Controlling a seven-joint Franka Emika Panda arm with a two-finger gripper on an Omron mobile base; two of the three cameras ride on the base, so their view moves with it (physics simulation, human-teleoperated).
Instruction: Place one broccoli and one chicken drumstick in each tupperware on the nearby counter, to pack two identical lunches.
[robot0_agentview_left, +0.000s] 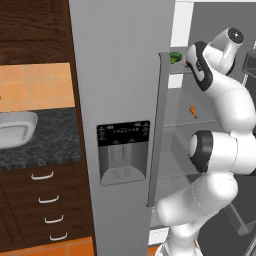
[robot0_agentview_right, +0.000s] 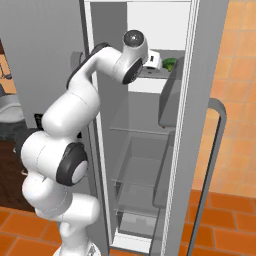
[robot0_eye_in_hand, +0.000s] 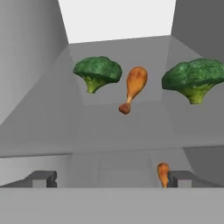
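Observation:
In the hand view, two broccoli heads (robot0_eye_in_hand: 98, 72) (robot0_eye_in_hand: 194, 78) lie on a grey fridge shelf with a chicken drumstick (robot0_eye_in_hand: 133, 87) between them. A second drumstick (robot0_eye_in_hand: 162, 172) shows lower down, beside my right fingertip (robot0_eye_in_hand: 181, 178). My gripper (robot0_eye_in_hand: 111, 179) is open, holds nothing, and sits short of the food. In the left base view, one broccoli (robot0_agentview_left: 175, 57) sits on the top shelf and a drumstick (robot0_agentview_left: 193, 112) lies on a lower shelf. One tupperware (robot0_agentview_left: 15, 129) rests on the dark counter (robot0_agentview_left: 55, 142) at the left. The other tupperware is out of view.
The fridge's closed grey door (robot0_agentview_left: 122, 100) with its dispenser panel (robot0_agentview_left: 123, 152) stands between the counter and the open compartment. An open door with a curved handle (robot0_agentview_right: 220, 150) flanks the right side. Glass shelves (robot0_agentview_right: 142, 130) lie below the top one. Drawers (robot0_agentview_left: 47, 200) sit under the counter.

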